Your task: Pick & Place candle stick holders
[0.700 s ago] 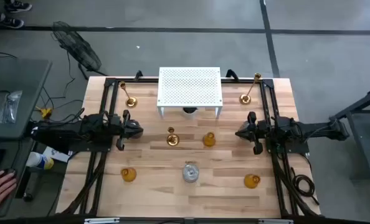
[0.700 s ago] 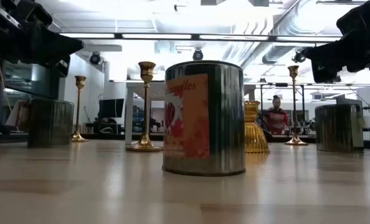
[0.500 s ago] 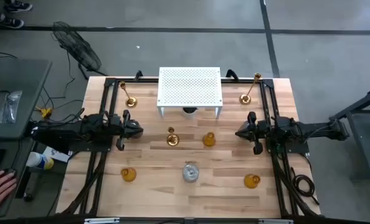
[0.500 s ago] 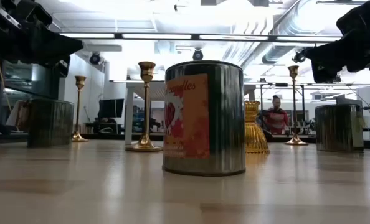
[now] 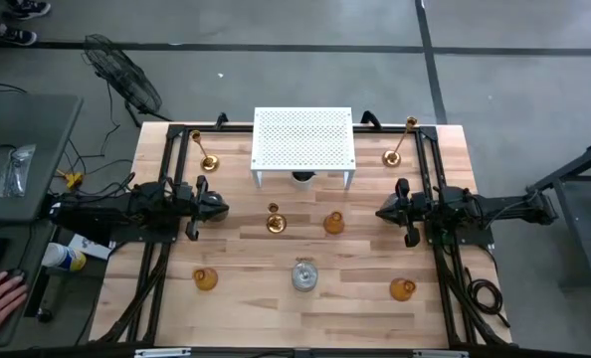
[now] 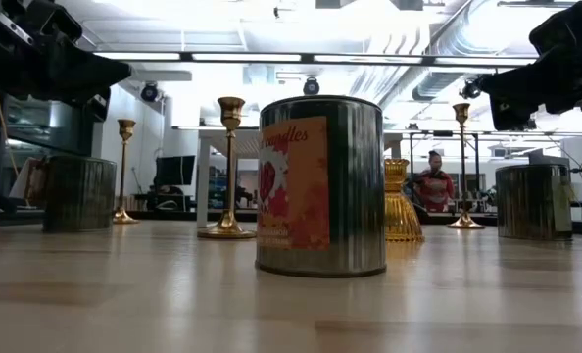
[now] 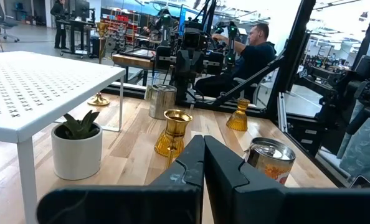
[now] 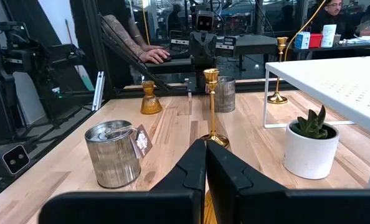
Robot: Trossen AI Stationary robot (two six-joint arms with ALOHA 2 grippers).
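No holder was picked up yet. The left claw [image 5: 219, 208] and the right claw [image 5: 383, 213] hung at the desk's [image 5: 360, 308] sides, both pinched together on nothing. The candle stick holders [image 5: 274, 223] stood spread over the desk. Next, one claw probably needed to open above a holder.

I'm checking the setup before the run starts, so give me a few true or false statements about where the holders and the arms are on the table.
1. The white perforated metal rack shelters a small white potted plant. True.
2. The left end effector grips a slim gold brass candlestick. False: it is shut on nothing.
3. The silvery-grey labelled jar stands on the rack. False: it stands on the wooden table.
4. The right end effector is shut. True.
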